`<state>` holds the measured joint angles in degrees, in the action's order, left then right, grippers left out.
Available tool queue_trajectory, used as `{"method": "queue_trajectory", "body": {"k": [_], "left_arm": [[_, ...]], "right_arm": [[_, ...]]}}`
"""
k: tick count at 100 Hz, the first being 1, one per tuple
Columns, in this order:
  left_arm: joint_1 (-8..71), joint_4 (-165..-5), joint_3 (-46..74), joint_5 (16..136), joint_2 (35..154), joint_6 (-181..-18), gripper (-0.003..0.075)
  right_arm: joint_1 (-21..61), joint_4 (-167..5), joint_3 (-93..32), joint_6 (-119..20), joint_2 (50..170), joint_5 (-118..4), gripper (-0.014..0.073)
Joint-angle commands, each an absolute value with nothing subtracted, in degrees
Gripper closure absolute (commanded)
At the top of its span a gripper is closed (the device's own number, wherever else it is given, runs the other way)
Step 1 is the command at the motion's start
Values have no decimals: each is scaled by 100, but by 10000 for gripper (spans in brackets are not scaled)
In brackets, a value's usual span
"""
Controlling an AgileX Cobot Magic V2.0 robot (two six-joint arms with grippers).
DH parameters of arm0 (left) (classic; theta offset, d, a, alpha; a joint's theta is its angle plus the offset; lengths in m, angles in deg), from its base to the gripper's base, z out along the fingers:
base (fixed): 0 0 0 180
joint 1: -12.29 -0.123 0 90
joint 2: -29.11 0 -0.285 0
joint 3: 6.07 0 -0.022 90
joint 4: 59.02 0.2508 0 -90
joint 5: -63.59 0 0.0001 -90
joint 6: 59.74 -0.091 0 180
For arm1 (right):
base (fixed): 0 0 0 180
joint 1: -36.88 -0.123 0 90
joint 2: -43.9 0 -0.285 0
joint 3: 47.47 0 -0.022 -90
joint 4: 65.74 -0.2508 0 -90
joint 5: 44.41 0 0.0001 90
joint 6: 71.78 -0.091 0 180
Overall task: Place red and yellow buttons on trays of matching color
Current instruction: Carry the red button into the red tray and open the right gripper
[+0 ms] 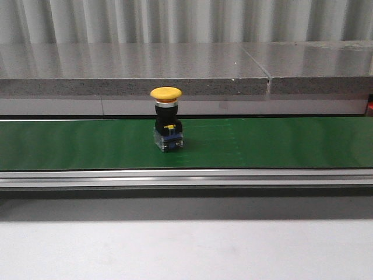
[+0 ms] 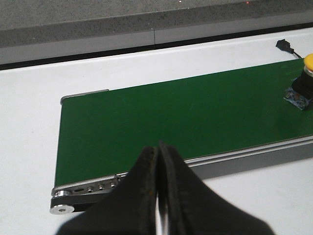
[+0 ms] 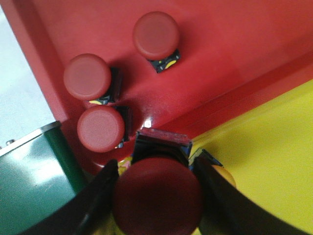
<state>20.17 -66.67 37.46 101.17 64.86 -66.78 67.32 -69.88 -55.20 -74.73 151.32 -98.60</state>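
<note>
We see a red button point(image 3: 157, 196) pinched between the two dark fingers point(image 3: 93, 200) of the right end effector point(image 3: 156, 193), its round cap facing the wrist camera and its black body just behind it. It hangs over the border where the red tray point(image 3: 234, 44) meets the yellow tray point(image 3: 274, 161), the raised red rim running between the two. It touches neither tray.

Three more red buttons stand in the red tray: one point(image 3: 156, 35) farther in and apart from the others, and two close together, one point(image 3: 88, 77) beside the other point(image 3: 100, 129), the latter just next to the held button. Each shows a black base with a yellow mark under its cap.

A yellow button point(image 1: 166, 119) stands upright on the green conveyor belt point(image 1: 280, 143), near the middle of the belt's visible stretch in the front view. Its mushroom cap is on top, above a black body and a clear lower block with blue and yellow parts. In the left wrist view the same button point(image 2: 304, 83) sits at the edge of the picture, well apart from the left end effector point(image 2: 158, 196).

The left end effector has its black fingers point(image 2: 139, 196) pressed together, holding nothing, above the near end of the belt, where the metal end roller point(image 2: 63, 208) shows. The belt frame lies on the white desk point(image 2: 29, 127), and a grey stone ledge point(image 1: 134, 67) runs behind it.
</note>
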Motion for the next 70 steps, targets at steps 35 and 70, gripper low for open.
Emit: {"method": "queue_trajectory", "body": {"k": [35, 70], "left_arm": [[2058, -6697, 3602, 9702, 6514, -6686, 740], [2058, -6697, 3602, 9702, 6514, -6686, 740]], "right_arm": [[6797, -6977, -5691, -7708, 15547, -8848, 502], [6797, -6987, -5691, -7766, 16057, -8418, 502]]}}
